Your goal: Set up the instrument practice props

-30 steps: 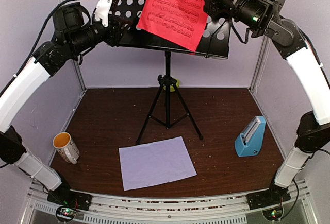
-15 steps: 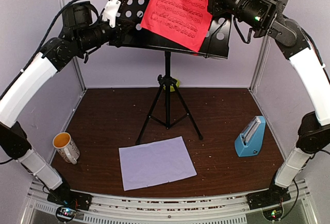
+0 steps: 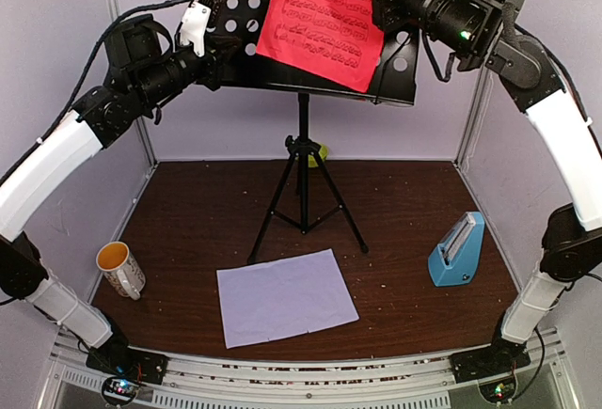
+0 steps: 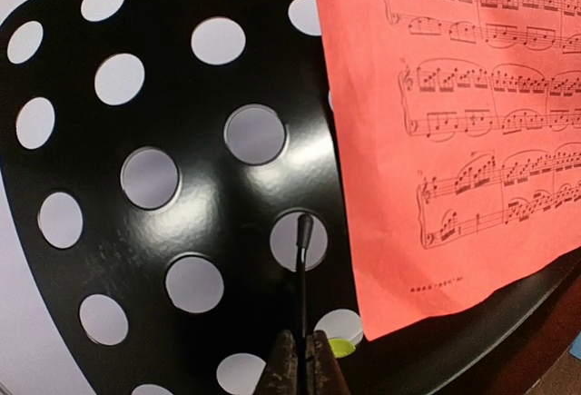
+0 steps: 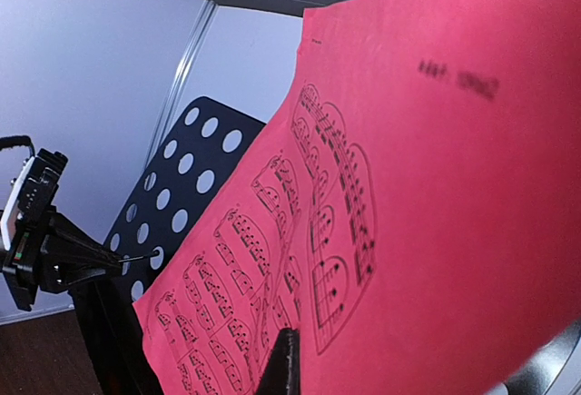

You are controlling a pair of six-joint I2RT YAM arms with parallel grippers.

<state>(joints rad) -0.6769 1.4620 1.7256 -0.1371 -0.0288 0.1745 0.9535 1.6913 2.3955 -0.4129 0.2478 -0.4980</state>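
Practice props and surroundings: materials and finish.

Music stand (image 4: 213,218): black sheet metal punched with round holes, smooth and glossy, with soft reflections; wire (image 4: 303,268) on its face: thin, black, with a rounded tip; tripod (image 3: 303,183): black tube, duller than the desk. Red sheet (image 4: 472,141): matt paper, black print, smooth with a slight curl. White sheet (image 3: 287,296): matt paper, plain on the visible side, lying flat. Metronome (image 3: 457,251): smooth blue plastic, light sheen, clear front cover. Mug (image 3: 120,270): glazed white ceramic with a dark pattern, yellow inside. Table (image 3: 404,212): dark brown wood-look top, low sheen, scattered with pale specks. Arm covers (image 3: 42,169): smooth white plastic; joints matt black.
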